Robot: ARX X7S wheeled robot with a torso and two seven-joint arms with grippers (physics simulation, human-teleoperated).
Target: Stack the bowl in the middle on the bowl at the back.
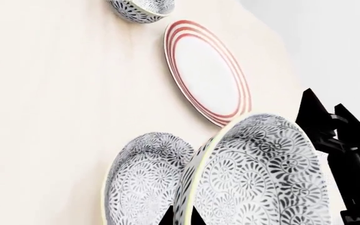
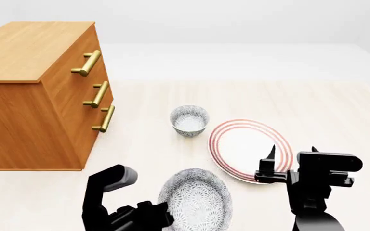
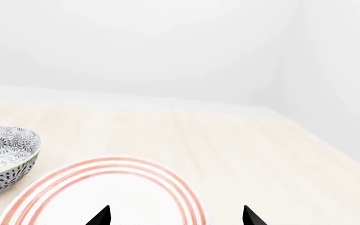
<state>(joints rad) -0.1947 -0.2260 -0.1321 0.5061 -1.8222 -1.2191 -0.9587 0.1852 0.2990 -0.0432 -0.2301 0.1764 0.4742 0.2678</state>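
The bowl in the middle (image 1: 261, 173) is off the table and tilted, with my left gripper (image 1: 181, 218) shut on its rim, one finger inside and one outside. In the head view this speckled bowl (image 2: 194, 198) hangs low at the front, my left gripper (image 2: 162, 214) at its left edge. The bowl at the back (image 2: 189, 120) stands alone on the table, well beyond the held one; it also shows as the far bowl (image 1: 144, 9) in the left wrist view and as the speckled bowl (image 3: 5, 157) in the right wrist view. My right gripper (image 3: 176, 218) is open and holds nothing.
A third speckled bowl (image 1: 144, 180) sits on the table beside the held one. A flat white plate with red rings (image 2: 249, 149) lies right of the bowls, under my right gripper (image 2: 292, 156). A wooden drawer cabinet (image 2: 37, 91) stands at the left.
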